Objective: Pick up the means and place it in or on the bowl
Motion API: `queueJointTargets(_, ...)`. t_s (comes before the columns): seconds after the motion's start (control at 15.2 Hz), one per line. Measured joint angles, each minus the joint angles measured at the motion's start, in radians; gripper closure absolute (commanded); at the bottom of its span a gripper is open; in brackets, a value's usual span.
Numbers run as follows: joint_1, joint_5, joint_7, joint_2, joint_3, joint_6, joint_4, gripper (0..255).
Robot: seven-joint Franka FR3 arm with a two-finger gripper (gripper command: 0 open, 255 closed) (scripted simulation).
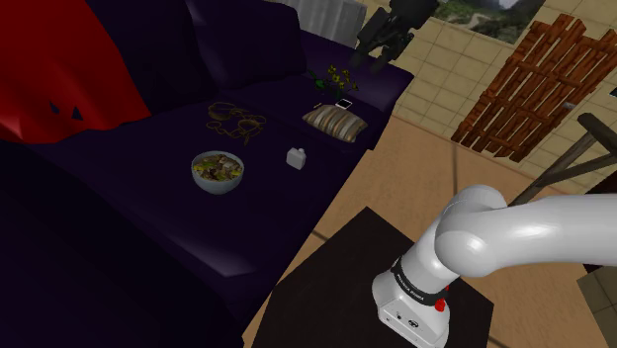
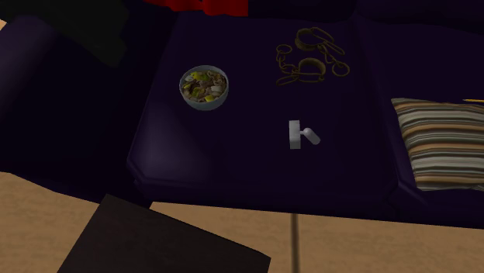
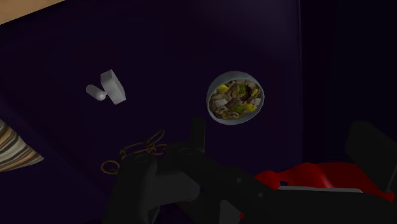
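A small white object [image 1: 296, 156] made of a block and a stubby peg lies on the dark purple sofa seat [image 1: 148, 178]; it also shows at the seat's middle [image 2: 301, 134] and ahead of the fingers [image 3: 107, 89]. A short way from it stands a grey bowl [image 1: 220, 185] full of mixed food, near the seat's corner [image 2: 205, 108] and straight ahead of the hand [image 3: 208, 98]. My black gripper [image 3: 283, 137] hangs high above the sofa, open, with nothing between its fingers [image 3: 197, 130] and far from both things. The white arm [image 1: 494, 237] rises from the stand.
A tangle of gold chains and rings [image 2: 310, 58] lies beyond the white object. A striped pillow [image 2: 442, 143] rests on the adjoining cushion. A red cloth [image 1: 49, 69] drapes the sofa back. The black stand top [image 2: 147, 240] sits on the tan floor before the sofa.
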Motion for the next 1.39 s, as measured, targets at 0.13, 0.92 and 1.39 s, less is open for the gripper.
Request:
queueJointTargets(0.13, -0.001, -0.005, -0.009, 0.006, -0.004, 0.012, -0.01, 0)
queueJointTargets(0.92, -0.015, -0.097, -0.151, 0.231, -0.049, 0.312, -0.152, 0)
queueJointTargets(1.39, -0.033, -0.154, -0.231, 0.421, -0.086, 0.507, -0.191, 0)
